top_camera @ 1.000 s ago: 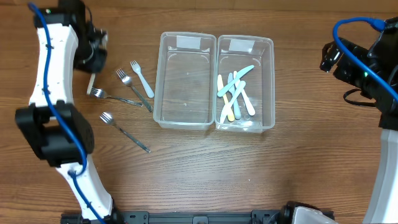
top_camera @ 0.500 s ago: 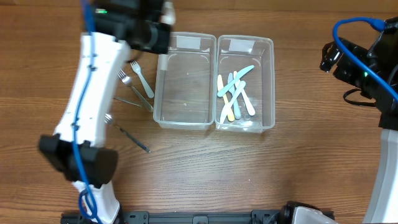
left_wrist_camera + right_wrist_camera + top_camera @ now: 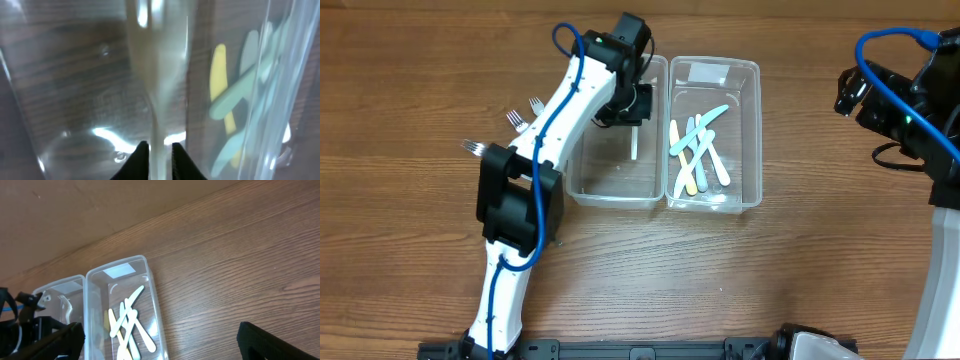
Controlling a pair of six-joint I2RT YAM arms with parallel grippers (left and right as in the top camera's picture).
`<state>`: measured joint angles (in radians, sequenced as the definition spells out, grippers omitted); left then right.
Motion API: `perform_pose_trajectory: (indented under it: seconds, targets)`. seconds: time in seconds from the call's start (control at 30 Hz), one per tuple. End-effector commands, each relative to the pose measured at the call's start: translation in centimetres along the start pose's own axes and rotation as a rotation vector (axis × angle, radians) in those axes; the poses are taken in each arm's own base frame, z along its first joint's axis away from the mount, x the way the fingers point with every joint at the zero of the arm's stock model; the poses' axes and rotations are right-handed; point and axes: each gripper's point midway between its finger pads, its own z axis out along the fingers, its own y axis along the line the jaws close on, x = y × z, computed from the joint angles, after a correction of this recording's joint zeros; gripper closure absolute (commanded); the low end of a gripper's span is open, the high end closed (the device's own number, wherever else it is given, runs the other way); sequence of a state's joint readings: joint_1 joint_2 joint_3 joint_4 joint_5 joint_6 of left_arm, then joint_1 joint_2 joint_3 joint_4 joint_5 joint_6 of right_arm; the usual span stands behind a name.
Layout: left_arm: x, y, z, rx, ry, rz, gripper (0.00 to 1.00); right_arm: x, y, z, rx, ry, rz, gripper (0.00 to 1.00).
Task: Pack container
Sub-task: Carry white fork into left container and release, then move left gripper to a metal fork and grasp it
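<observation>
Placing now: the left gripper hangs over the clear plastic rectangular left container in the upper middle of the overhead view. Its jaws are narrow and appear closed on the handle of a pale plastic fork.
Fork: it points away from the fingertips, head toward the container's far end. In the overhead view a pale strip of it shows just below the gripper, inside the walls and nearer the side that meets the neighbouring box. Whether its tip touches the floor cannot be told.
Right container: the clear plastic right container sits against the left one and holds pastel plastic knives, so forks probably belong in the left one.
Left to pack: loose grey forks lie on the brown wooden table at the left of the overhead view, partly hidden by the arm.
Right gripper: fingers spread wide, empty, at the right edge, well apart from both containers.
Doing it well: the fork is best let go only once its head is low inside the walls, lined up with the container's long side. It should be kept off the dividing wall, and the gripper should then rise straight up, clear of the rim.
Risk: the light plastic may bounce or cling to a pad. A knock would likely shift the container.
</observation>
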<state>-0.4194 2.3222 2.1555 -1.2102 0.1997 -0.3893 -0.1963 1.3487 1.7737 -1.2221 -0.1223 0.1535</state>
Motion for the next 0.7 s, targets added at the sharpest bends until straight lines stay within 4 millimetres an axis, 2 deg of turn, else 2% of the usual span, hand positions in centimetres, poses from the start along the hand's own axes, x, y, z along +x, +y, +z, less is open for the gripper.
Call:
perform_pose_trajectory:
  seconds: [0.0, 0.17, 0.27, 0.3, 0.37, 0.4, 0.43, 0.5, 0.57, 0.6, 0.63, 0.67]
  targets:
    - [-1.5, 0.1, -5.4, 0.083, -0.066, -0.047, 0.61, -0.3, -0.2, -0.3, 0.012, -0.017, 0.003, 0.0]
    - [-1.2, 4.0, -13.2, 0.074, -0.121, -0.135, 0.55, -0.3, -0.2, -0.3, 0.012, -0.017, 0.002, 0.0]
    - [0.0, 7.0, -17.0, 0.037, -0.146, -0.125, 0.53, -0.3, -0.2, -0.3, 0.012, -0.017, 0.002, 0.0]
    - [0.5, 9.2, -18.4, -0.028, -0.163, -0.135, 0.41, -0.3, -0.2, -0.3, 0.012, -0.017, 0.002, 0.0]
    - [1.2, 13.1, -20.1, -0.167, -0.189, -0.195, 0.14, -0.3, -0.2, -0.3, 0.012, -0.017, 0.002, 0.0]
    - [1.3, 14.4, -20.5, -0.207, -0.194, -0.222, 0.04, -0.3, -0.2, -0.3, 0.012, -0.017, 0.002, 0.0]
    - [1.6, 16.1, -20.9, -0.25, -0.195, -0.271, 0.0, -0.3, -0.2, -0.3, 0.013, -0.017, 0.002, 0.0]
    - [1.8, 17.9, -20.9, -0.254, -0.187, -0.36, 0.01, -0.3, -0.2, -0.3, 0.012, -0.017, 0.002, 0.0]
    - [2.0, 19.4, -20.1, -0.239, -0.167, -0.465, 0.07, -0.3, -0.2, -0.3, 0.012, -0.017, 0.002, 0.0]
    - [2.2, 20.3, -19.5, -0.244, -0.154, -0.532, 0.12, -0.3, -0.2, -0.3, 0.012, -0.017, 0.002, 0.0]
    - [2.4, 21.1, -18.9, -0.257, -0.144, -0.587, 0.22, -0.3, -0.2, -0.3, 0.012, -0.017, 0.002, 0.0]
    - [2.7, 21.9, -18.2, -0.278, -0.134, -0.65, 0.27, -0.3, -0.2, -0.3, 0.012, -0.017, 0.002, 0.0]
